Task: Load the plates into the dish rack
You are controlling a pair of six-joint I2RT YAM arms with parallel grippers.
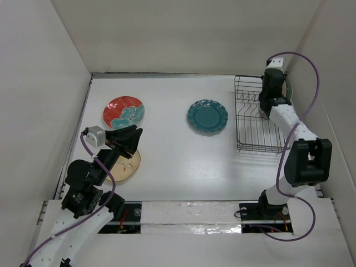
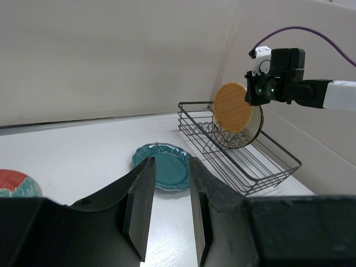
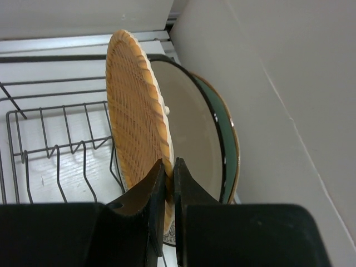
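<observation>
My right gripper (image 3: 169, 162) is shut on the rim of the orange woven-look plate (image 3: 133, 117) and holds it upright in the far end of the black wire dish rack (image 1: 253, 128). Two more plates stand behind it: a cream one (image 3: 192, 128) and a green-rimmed one (image 3: 227, 133). The scalloped dark teal plate (image 1: 207, 117) lies flat left of the rack. The red-and-teal plate (image 1: 123, 112) lies at the far left. My left gripper (image 1: 133, 136) is open and empty above the tan plate (image 1: 127, 165).
White walls enclose the table on three sides; the rack sits close to the right wall. The left wrist view shows the teal plate (image 2: 169, 169) between my open fingers, with the rack (image 2: 267, 161) to its right.
</observation>
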